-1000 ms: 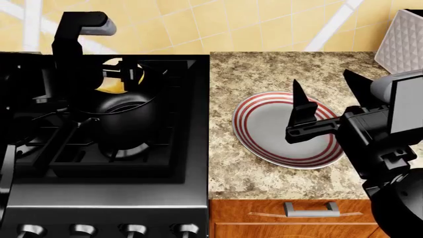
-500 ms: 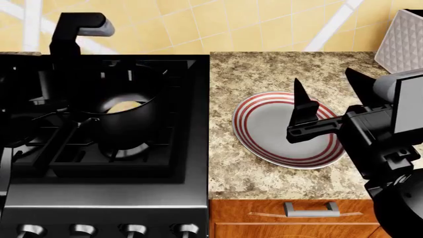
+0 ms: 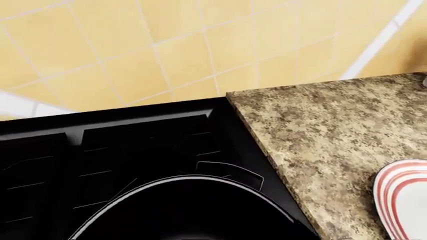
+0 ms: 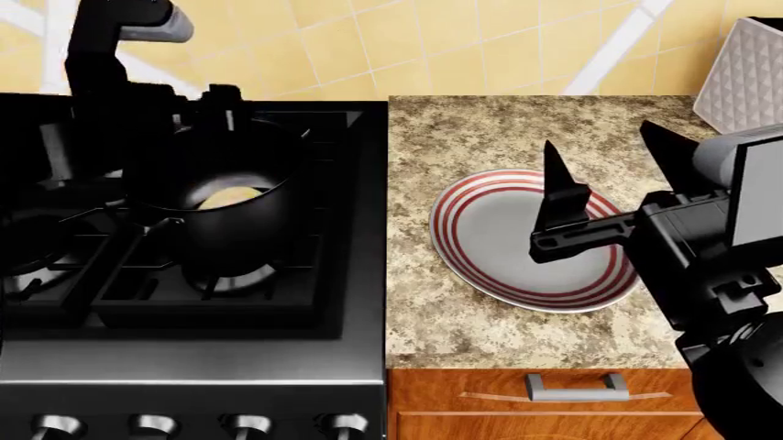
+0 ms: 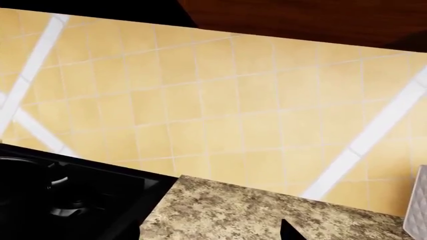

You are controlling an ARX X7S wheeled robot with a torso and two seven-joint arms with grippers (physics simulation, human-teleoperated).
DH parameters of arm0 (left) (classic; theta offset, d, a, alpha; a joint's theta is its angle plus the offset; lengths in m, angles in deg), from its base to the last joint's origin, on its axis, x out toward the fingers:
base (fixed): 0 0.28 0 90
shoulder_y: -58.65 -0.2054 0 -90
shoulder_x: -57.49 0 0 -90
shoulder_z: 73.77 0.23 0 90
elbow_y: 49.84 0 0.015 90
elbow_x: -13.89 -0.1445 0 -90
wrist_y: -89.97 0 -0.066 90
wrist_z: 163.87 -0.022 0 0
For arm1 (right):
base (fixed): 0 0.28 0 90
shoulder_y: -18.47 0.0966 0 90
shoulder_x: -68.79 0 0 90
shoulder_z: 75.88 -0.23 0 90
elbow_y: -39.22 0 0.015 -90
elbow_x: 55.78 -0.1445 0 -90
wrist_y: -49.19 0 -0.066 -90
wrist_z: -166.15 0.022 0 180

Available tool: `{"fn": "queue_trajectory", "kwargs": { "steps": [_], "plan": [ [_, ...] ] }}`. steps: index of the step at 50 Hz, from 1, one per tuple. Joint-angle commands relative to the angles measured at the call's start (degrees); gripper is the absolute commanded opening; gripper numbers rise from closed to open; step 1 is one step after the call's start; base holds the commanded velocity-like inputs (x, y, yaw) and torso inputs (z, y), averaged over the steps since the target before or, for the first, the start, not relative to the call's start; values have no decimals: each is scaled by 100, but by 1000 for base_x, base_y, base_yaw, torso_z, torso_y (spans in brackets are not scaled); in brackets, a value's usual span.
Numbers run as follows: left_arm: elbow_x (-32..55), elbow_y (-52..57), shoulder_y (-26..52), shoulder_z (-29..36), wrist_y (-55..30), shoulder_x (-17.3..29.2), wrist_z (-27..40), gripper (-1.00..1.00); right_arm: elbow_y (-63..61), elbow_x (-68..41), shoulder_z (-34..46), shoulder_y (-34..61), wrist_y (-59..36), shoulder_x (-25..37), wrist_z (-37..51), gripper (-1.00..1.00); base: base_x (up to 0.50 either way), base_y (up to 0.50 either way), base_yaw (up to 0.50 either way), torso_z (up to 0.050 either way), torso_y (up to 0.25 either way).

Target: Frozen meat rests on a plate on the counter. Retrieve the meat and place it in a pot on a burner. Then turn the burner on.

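Meat (image 4: 230, 196): now lying in pot (image 4: 233, 229), released; left gripper (image 4: 220, 99) raised clear, opening indiscernible; right gripper (image 4: 606, 179) spread; burner unlit

The black left arm (image 4: 104, 55) stands raised at the far left, its gripper hidden in darkness; whether it is parted cannot be told. The black right gripper (image 4: 612, 174) hovers at the right with two pointed fingers (image 4: 559, 197) spread wide, empty.
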Motion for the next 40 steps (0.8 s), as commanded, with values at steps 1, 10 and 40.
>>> {"fn": "queue_trajectory", "kwargs": {
  "steps": [1,10,40],
  "plan": [
    [424,1916,-596,-908,316,427,850,100,-8,-1,4,35,22,14,63,100,0,0,0,0,0],
    [1650,4904,-1635,-2574,203,887,2359,100,30,-106,-26,75,-71,21,192,100,-7,0,0,0,0],
    [1994,6352,-3288,-3275,868,882,2220,100,6,-36,103,70,-4,73,292,100,-341,101,0,0,0]
  ]
}}
